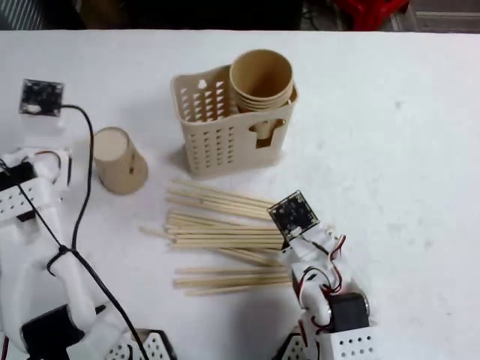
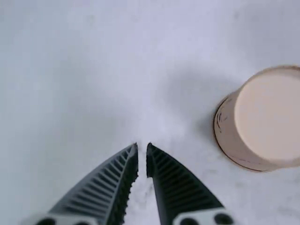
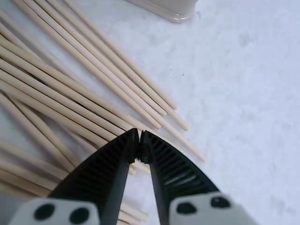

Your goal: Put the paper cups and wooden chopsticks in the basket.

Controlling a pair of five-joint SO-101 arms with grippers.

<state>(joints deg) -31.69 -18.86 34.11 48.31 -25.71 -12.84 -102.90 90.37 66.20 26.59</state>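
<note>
**Right end effector** [image 3: 139, 136]: tips pressed together with nothing seen between them, poised low over the scattered wooden chopsticks [image 3: 70, 89].

**Wooden chopsticks:** a loose spread lying flat on the surface [image 1: 390, 150]. They lay directly beneath the right end effector's tips and fanned away from them, several crossing or touching.

**Basket** [image 1: 217, 135]: stood upright beyond the right end effector, past the far edge of the chopstick spread. The stacked paper cups [image 1: 261, 75] sat in one end of it, and the part beside them looked free.

**Left end effector** [image 2: 142, 150]: tips closed on each other and empty, held over bare surface.

**Loose paper cup** [image 2: 262, 117]: lay near the left end effector on its basket-ward side, clear of the tips, with its closed base showing. Whether it stood mouth-down or lay tilted could not be settled.

**Status:** judged partly done, with one cup and all the chopsticks still outside the basket.

**Handling note for the chopstick pick:**
- The tips would need to part before descending.
- They should straddle a small bundle crosswise, near mid-length, so the sticks hang level rather than swinging.
- A few parallel sticks at the spread's edge would be safer than the crossed ones, which would likely roll or scissor out.
- The close should be firm.
- The sticks should be lifted clear of their neighbours, then tipped end-down into the free part of the basket without nudging the cup stack.
</note>
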